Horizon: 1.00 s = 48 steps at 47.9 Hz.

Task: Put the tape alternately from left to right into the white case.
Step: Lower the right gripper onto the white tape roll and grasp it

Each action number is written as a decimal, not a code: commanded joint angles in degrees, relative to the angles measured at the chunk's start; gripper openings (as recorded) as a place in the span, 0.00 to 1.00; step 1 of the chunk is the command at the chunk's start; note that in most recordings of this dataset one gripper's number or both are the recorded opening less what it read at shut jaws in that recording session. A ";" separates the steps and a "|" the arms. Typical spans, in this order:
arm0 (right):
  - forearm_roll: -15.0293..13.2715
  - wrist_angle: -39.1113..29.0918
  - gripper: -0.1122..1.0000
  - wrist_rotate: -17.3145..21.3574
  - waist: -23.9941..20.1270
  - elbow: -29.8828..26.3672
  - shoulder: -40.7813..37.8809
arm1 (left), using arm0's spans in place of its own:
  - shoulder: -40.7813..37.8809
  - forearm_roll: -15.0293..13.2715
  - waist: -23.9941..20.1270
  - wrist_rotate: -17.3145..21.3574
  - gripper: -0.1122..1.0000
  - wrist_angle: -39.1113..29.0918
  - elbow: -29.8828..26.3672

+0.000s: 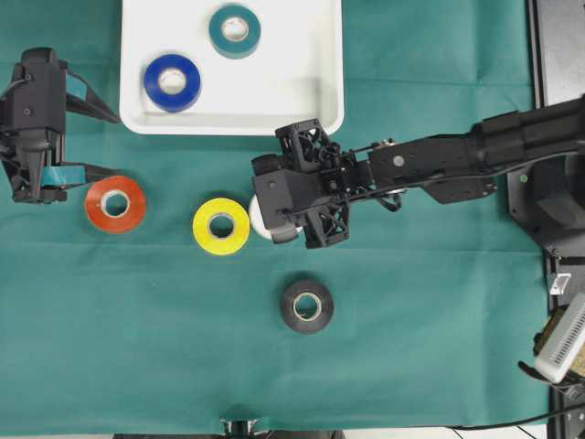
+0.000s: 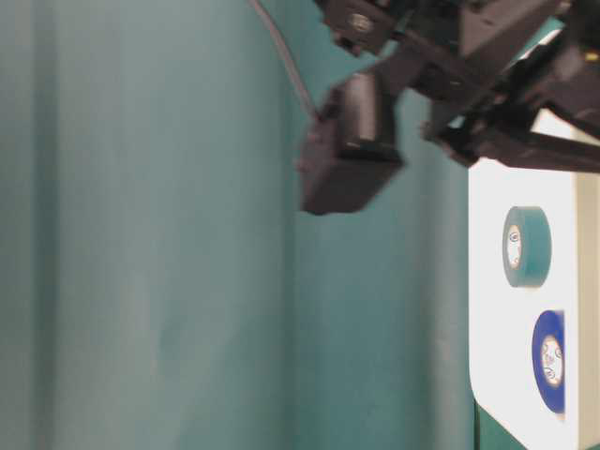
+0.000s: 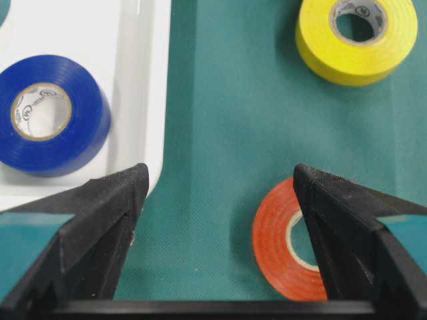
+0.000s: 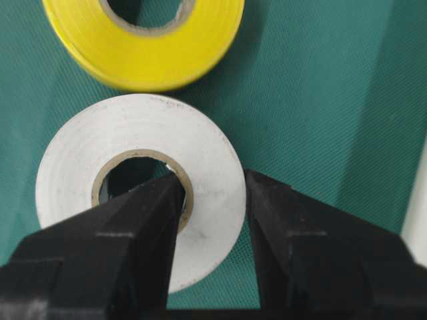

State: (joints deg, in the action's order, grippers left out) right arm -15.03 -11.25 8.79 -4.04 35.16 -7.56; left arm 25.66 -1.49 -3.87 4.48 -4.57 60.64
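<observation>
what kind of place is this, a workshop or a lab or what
Most likely a robot lab bench set up for a sorting exercise. A green cloth-covered table has two black robot arms mounted at its sides. Coloured rolls of tape lie spread out beside a shallow white plastic tray, and there is no household clutter around.

On your worktop (image 1: 439,347), the shallow white rectangular plastic case (image 1: 311,101) sits at the top of the overhead view with the round teal tape roll (image 1: 235,30) and the round blue tape roll (image 1: 172,82) inside it. Below the case you have a row: the round orange tape roll (image 1: 115,203) at left, the round yellow tape roll (image 1: 221,226), then the round white tape roll (image 4: 133,137) just beside it, under the right tool (image 4: 212,193). The round black tape roll (image 1: 307,305) lies nearer the bottom edge. Your left tool (image 3: 213,183) sits beside the orange roll.
</observation>
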 commanded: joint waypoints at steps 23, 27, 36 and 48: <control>-0.26 -2.20 0.13 0.09 -0.35 -0.35 6.33 | 0.70 0.00 0.18 0.00 0.99 0.09 -1.05; -0.26 -2.20 0.13 0.09 0.18 -0.35 6.50 | 0.62 -0.09 0.09 0.00 0.99 0.18 -1.23; -0.26 -3.34 0.13 0.09 2.29 -0.35 8.00 | 0.62 -0.09 0.09 0.00 0.99 0.18 -1.14; -0.35 -3.60 0.13 -0.09 6.06 -0.35 9.67 | 0.62 -0.09 0.18 0.00 0.99 0.09 -1.23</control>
State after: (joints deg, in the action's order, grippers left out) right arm -15.29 -15.03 8.70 0.70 35.42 0.00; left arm 25.84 -1.41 -3.87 4.48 -4.66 60.64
